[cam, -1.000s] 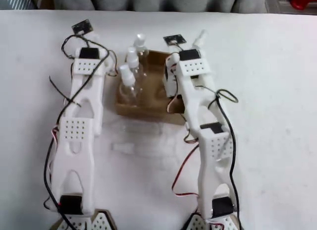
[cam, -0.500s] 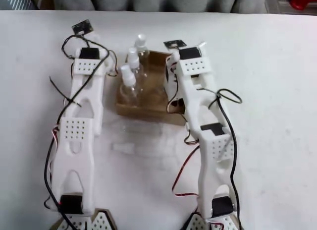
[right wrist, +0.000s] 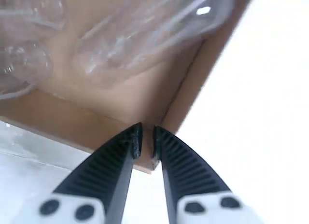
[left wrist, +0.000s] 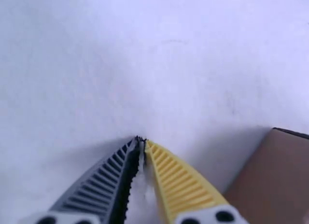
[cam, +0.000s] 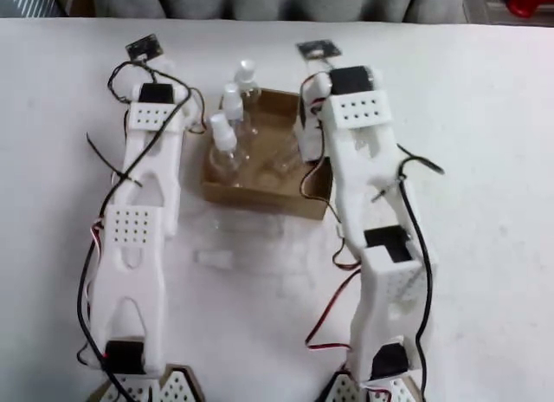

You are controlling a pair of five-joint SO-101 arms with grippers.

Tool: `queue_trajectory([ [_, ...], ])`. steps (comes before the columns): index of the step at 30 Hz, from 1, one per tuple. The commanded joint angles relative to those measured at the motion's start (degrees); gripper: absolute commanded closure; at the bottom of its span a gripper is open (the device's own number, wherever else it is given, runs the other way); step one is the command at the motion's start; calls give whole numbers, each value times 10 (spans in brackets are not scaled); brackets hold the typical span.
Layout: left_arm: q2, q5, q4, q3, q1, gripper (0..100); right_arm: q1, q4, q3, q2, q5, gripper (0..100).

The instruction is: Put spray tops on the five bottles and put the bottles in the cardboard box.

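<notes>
Bottles (cam: 223, 135): standing upright in the cardboard box (cam: 260, 194), three with spray tops (cam: 247, 70) on, along one side; lying flat beside them on the box floor, another clear bottle (right wrist: 145, 35). Left end effector (left wrist: 141, 140): hovering over the bench (left wrist: 145, 50) just beside a box corner, fingers (left wrist: 178, 180) pressing together, gripping nothing. Right end effector (right wrist: 145, 136): hanging over a box wall, fingers (right wrist: 111, 166) sitting nearly closed, gripping nothing.

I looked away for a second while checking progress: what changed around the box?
The right arm swung to the right, off the cardboard box, uncovering a clear bottle lying in its right part; the right gripper is empty, fingers shut. The left arm, the three upright bottles and the bottle in front of the box stayed put.
</notes>
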Motion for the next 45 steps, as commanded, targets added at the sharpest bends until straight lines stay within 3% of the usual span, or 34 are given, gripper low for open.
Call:
queue_trajectory([
  [1, 1, 2, -12, -11, 31, 976, 22, 5, -30, -53, -47, 977],
  [16, 1, -27, -12, -11, 33, 976, 89, -160, -30, -58, -132, 973],
  [22, 1, -27, -13, -11, 34, 976, 101, -179, -30, -57, -152, 847],
  [32, 1, -27, -13, -11, 33, 976, 98, -284, -30, -14, -155, 878],
  [40, 1, -29, -14, -11, 34, 976, 96, -333, -31, 28, -156, 786],
  [45, 1, -29, -14, -11, 34, 976, 98, -396, -31, 52, -245, 782],
])
